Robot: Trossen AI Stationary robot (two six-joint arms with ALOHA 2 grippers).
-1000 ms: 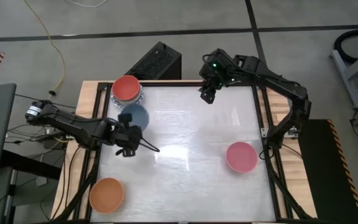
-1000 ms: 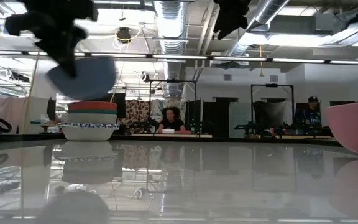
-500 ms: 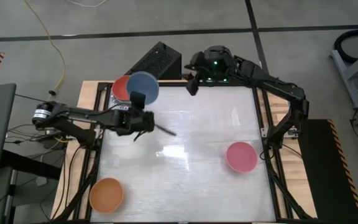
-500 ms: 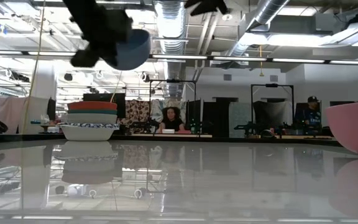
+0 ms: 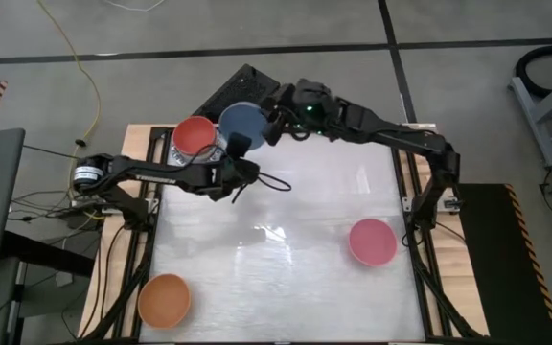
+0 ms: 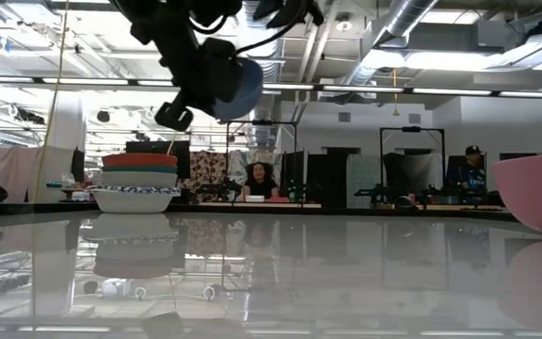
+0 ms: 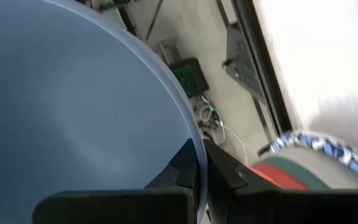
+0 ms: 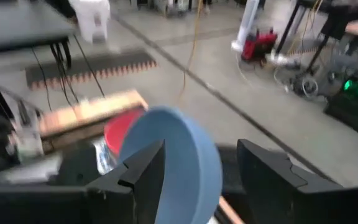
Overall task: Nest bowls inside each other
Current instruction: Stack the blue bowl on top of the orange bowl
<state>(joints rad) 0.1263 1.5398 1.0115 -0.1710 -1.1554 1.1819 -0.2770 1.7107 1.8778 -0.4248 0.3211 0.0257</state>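
Blue bowl (image 5: 242,122) hangs pinched by its rim in the left gripper (image 5: 239,156), top centre-left of the high view beside the red-topped stack (image 5: 195,140). Right gripper (image 5: 274,123), fingers spread, faces it. Pink bowl (image 5: 372,241) lower right, orange bowl (image 5: 165,298) lower left.

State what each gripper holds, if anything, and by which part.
Left gripper pinches the blue bowl by its rim. Right gripper, open beside it, holds nothing.

- Right gripper (image 8: 199,169): fingers spread apart, the blue bowl's rim between them.
- Blue bowl (image 8: 174,152): tilted on edge, partly between the fingers.
- Red bowl (image 8: 120,129): partly hidden behind the blue bowl.
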